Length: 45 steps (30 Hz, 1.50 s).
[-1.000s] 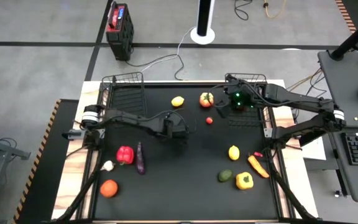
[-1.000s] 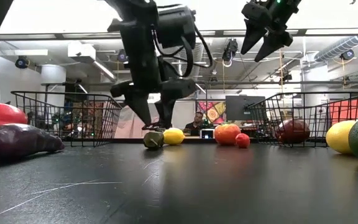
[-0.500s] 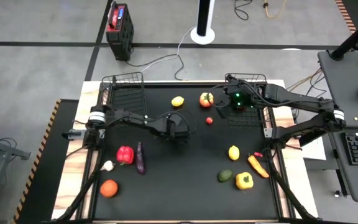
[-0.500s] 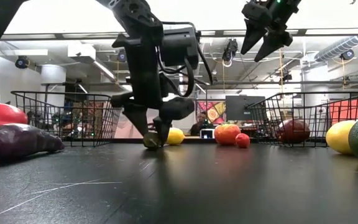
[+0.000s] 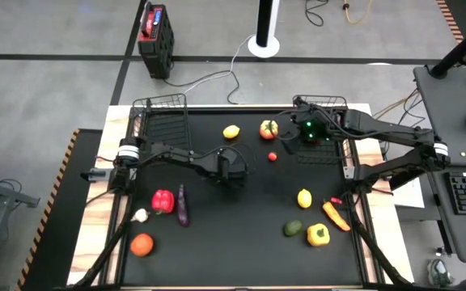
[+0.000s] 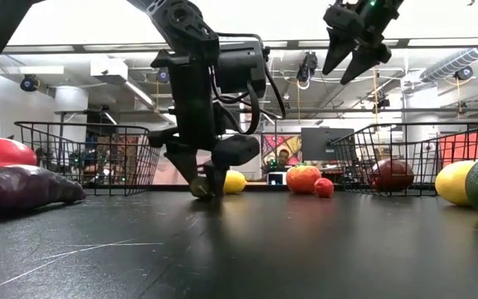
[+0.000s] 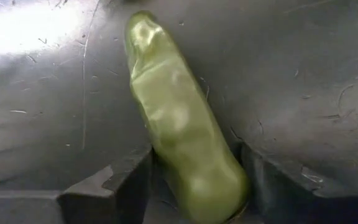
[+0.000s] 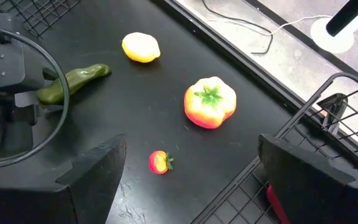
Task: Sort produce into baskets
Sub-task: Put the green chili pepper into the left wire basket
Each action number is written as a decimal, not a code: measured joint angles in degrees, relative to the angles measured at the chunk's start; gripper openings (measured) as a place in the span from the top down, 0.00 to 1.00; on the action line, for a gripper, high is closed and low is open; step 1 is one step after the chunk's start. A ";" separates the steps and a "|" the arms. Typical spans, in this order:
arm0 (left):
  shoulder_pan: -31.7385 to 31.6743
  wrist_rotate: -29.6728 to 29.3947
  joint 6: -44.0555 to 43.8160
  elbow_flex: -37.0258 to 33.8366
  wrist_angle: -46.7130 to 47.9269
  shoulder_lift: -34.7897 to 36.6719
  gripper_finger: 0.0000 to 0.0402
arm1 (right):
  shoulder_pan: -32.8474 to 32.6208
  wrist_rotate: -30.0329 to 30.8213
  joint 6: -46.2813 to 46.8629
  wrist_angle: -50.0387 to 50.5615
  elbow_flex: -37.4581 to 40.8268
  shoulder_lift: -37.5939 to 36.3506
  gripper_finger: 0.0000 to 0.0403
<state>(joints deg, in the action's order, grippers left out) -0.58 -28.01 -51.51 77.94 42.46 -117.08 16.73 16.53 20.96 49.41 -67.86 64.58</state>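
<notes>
A green cucumber (image 7: 179, 124) lies flat on the black table mat near its middle; it also shows in the right wrist view (image 8: 73, 84). My left gripper (image 5: 231, 171) stands down on it, shut on its near end. My right gripper (image 5: 298, 133) hangs open and empty, high over the near-left corner of the right wire basket (image 5: 334, 153). The left wire basket (image 5: 162, 121) stands at the far left. A lemon (image 5: 231, 132), an orange-red tomato (image 5: 269, 128) and a small red tomato (image 5: 273, 157) lie at the far middle. My left gripper pinches the cucumber's thicker near end (image 7: 213, 180) between its two fingers (image 7: 114, 186), which lie across it. The fingers come from above, pointing down (image 6: 202, 178). The cucumber lies on the mat, its other end reaching away from the gripper.
At the near left lie a red pepper (image 5: 163, 200), a purple eggplant (image 5: 182, 205), white garlic (image 5: 140, 215) and an orange tomato (image 5: 141, 244). At the near right lie a lemon (image 5: 304, 198), a carrot (image 5: 336, 215), a green piece (image 5: 293, 229) and a yellow pepper (image 5: 318, 234). A dark red piece (image 6: 391, 175) sits in the right basket.
My left gripper has come down onto the cucumber, and its fingers have closed in on it from either side. The cucumber has stayed on the mat.
</notes>
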 joint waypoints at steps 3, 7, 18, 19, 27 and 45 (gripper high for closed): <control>0.00 0.02 0.01 -0.01 0.00 0.00 0.55 | 0.00 0.00 -0.01 -0.02 0.37 0.00 0.12; 0.00 0.00 0.00 0.01 0.02 0.00 0.68 | 0.00 0.00 0.02 -0.04 0.72 0.00 0.12; 3.52 1.76 3.45 5.55 8.09 2.76 0.69 | 0.00 0.00 0.00 -0.29 0.82 0.02 0.12; 4.20 1.10 3.96 6.57 9.39 3.40 0.69 | 0.00 0.00 0.01 -0.31 0.82 0.02 0.12; 8.44 -8.62 6.29 12.68 22.57 10.66 0.69 | 0.00 0.00 0.02 -0.45 1.00 0.02 0.12; -0.08 -13.63 7.06 -3.35 27.82 39.81 0.69 | 0.00 0.00 1.67 -0.99 3.22 0.02 0.12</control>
<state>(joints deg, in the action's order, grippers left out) -0.66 -41.63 -44.44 74.59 70.27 -77.27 16.73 16.53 22.62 48.42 -64.64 64.60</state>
